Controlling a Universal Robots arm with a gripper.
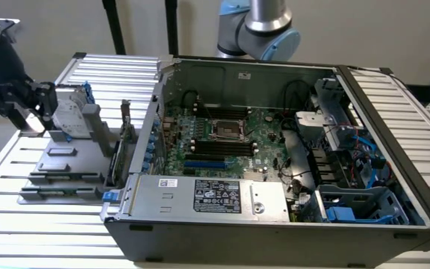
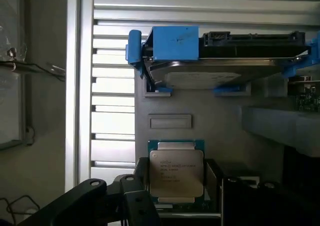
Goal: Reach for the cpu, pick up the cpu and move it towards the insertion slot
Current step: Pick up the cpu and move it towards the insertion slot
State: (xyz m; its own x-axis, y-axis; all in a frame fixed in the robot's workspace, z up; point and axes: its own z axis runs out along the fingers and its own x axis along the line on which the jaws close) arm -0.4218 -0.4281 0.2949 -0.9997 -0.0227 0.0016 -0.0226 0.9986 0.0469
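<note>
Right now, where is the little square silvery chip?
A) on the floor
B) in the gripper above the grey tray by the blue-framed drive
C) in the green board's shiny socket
B: the little square silvery chip is held between the gripper's fingers above the grey plastic tray, near the blue-framed silver drive.

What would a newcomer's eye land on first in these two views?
The open computer case dominates the exterior view, its green motherboard showing the shiny-framed insertion slot at the centre. At that view's left, the dark end effector hangs by an upright hard drive with a blue frame. In the wrist view the silvery cpu is held between the gripper's fingers above a grey tray.
</note>
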